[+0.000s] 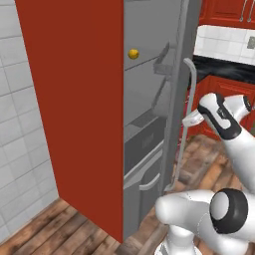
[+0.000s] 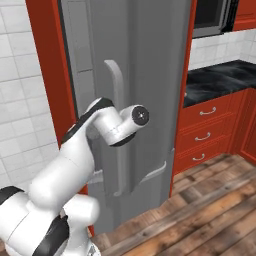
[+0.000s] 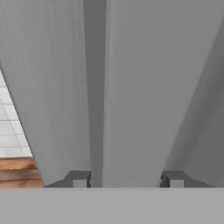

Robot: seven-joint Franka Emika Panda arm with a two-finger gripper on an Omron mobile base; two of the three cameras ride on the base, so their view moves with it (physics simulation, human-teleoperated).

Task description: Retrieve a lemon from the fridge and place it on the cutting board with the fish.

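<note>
Yellow lemon [image 1: 133, 53] on the fridge [image 1: 149, 99] shelf looks light, firm, prone to rolling; pinch its middle. Pincer [image 3: 127, 179] straddles the door handle [image 2: 117, 125], clamping it.

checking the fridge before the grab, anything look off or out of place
Nothing spilled or damaged. The fridge door stands only partly open, with the fingers at its handle, and the lemon sits alone on an upper shelf.
</note>
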